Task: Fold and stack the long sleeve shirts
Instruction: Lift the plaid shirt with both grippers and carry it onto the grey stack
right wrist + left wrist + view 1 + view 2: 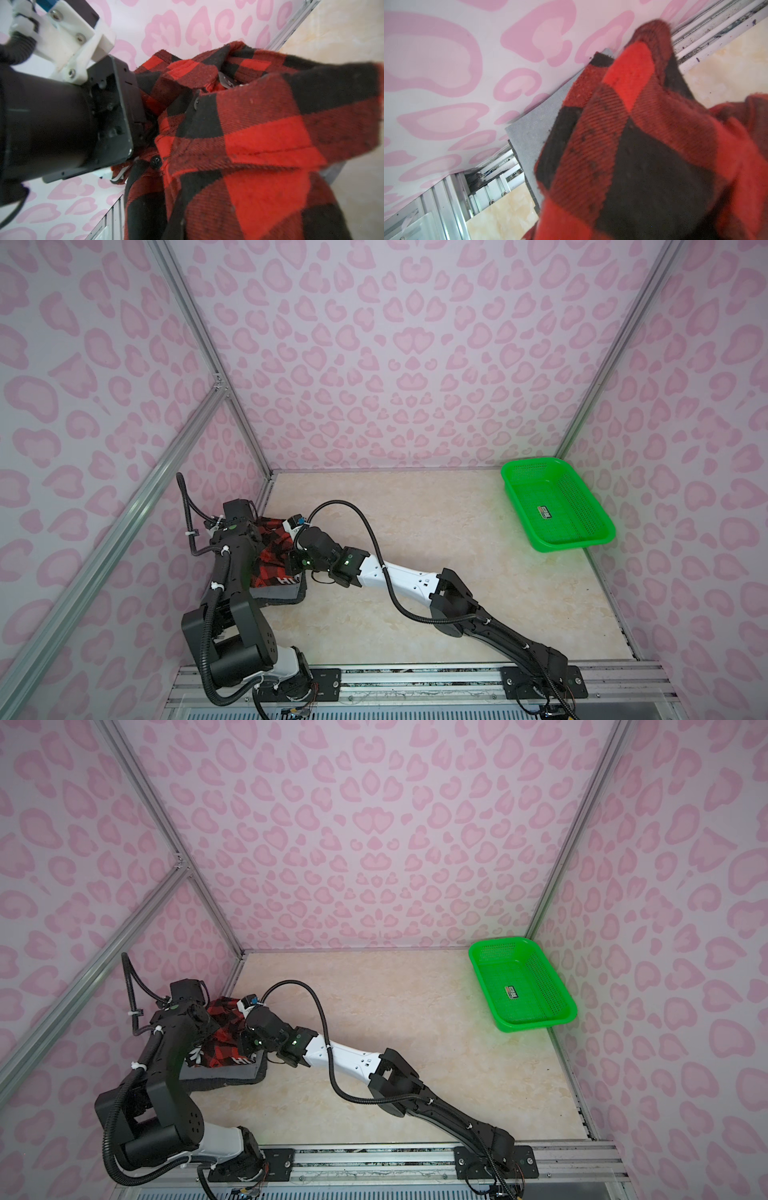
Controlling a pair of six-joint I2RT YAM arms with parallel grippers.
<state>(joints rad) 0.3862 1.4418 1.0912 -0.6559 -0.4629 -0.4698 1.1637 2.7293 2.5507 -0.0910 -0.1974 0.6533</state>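
Right gripper (291, 562) first: its jaws are closed. It reaches across to the left side of the table (415, 531), and its tip is at the checked shirt (274, 549). The cloth hides the fingers in my right wrist view, so I cannot tell whether any fabric is pinched between them. My left gripper (137, 135) shows from the right wrist as a black body with a white bracket (68, 47), its front end buried in the same shirt. Its fingers are covered too, and I cannot tell whether they are clamped or apart. In my left wrist view the red-and-black cloth bunches up close and fills most of the frame. The checked shirt is crumpled, not flat, with a black button (155, 162) turned toward my right wrist and white lettering (289, 581) on its near edge. It is above the grey shirt (280, 598), which is folded flat on the table just beside the left wall (124, 456), its near edge sticking out from under the checks. Both my arms crowd over this pile. The basket (573, 542) sits well apart at the far right corner of the table, with a small label (544, 512) on its floor.
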